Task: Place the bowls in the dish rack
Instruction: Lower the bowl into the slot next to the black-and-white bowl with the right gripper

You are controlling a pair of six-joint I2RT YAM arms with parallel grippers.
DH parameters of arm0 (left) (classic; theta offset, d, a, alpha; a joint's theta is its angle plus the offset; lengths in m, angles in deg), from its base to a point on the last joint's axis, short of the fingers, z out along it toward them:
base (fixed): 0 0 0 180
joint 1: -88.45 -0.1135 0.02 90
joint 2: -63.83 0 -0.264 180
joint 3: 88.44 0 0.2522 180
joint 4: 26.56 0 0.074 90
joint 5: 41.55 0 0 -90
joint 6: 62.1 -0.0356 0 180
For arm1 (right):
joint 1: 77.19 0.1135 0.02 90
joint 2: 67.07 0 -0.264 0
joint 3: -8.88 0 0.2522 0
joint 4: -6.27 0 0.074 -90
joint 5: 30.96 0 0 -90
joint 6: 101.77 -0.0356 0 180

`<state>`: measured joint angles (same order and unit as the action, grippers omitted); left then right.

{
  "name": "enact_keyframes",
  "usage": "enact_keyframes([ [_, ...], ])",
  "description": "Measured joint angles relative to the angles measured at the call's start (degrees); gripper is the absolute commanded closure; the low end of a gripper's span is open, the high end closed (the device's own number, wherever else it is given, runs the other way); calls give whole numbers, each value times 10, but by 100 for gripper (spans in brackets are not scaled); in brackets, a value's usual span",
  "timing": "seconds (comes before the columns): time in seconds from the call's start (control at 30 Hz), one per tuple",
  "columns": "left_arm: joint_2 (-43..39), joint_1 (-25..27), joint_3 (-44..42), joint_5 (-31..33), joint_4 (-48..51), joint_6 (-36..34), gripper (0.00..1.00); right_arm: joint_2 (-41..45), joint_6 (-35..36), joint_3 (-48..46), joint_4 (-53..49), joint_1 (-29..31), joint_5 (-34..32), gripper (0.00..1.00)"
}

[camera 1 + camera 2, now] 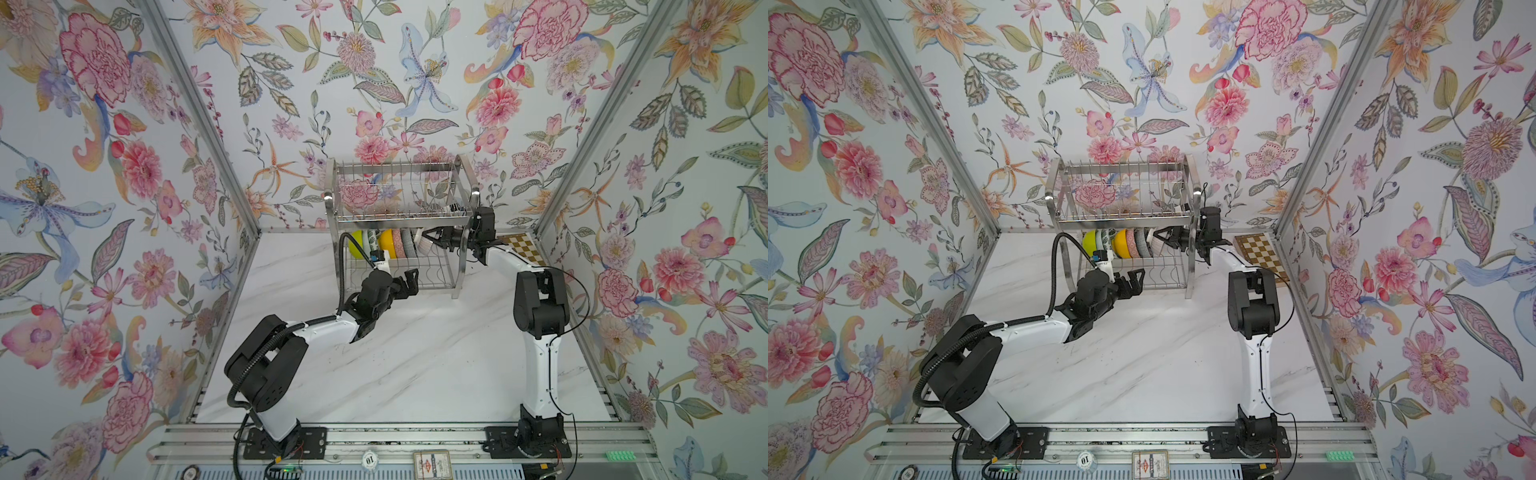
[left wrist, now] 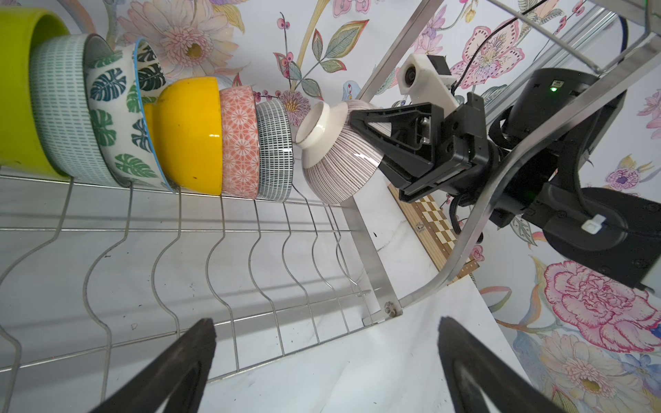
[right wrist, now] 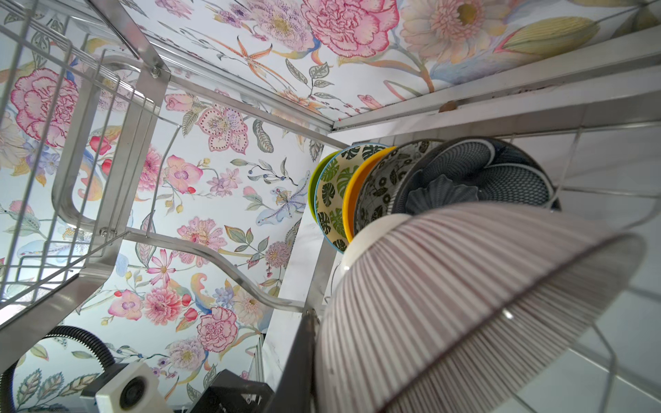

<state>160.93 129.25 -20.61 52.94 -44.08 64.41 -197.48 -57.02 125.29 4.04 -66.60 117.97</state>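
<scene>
The steel dish rack stands at the back of the table. On its lower tier several bowls lean in a row: lime, aqua, leaf-printed, yellow, pink-patterned and black-white grid. At the row's right end my right gripper is shut on the rim of the pink-lined bowl, tilted just above the wires. My left gripper is open and holds nothing, in front of the lower tier.
A wooden chessboard lies right of the rack, behind the right arm. The rack's curved side handle arcs close round the right wrist. The upper wire basket hangs above the bowls. White marble tabletop stretches in front.
</scene>
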Motion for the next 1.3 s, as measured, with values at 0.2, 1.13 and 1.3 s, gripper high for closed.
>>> enact_keyframes([
  [0.2,-10,-1,-11,0,0,0,1,1,-2,-12,6,5,-14,100],
  [1.13,-18,-16,-21,2,-4,0,1,-49,-104,2,160,8,21,100],
  [1.3,-10,-17,-15,2,2,0,1,-69,-122,18,184,9,30,100],
])
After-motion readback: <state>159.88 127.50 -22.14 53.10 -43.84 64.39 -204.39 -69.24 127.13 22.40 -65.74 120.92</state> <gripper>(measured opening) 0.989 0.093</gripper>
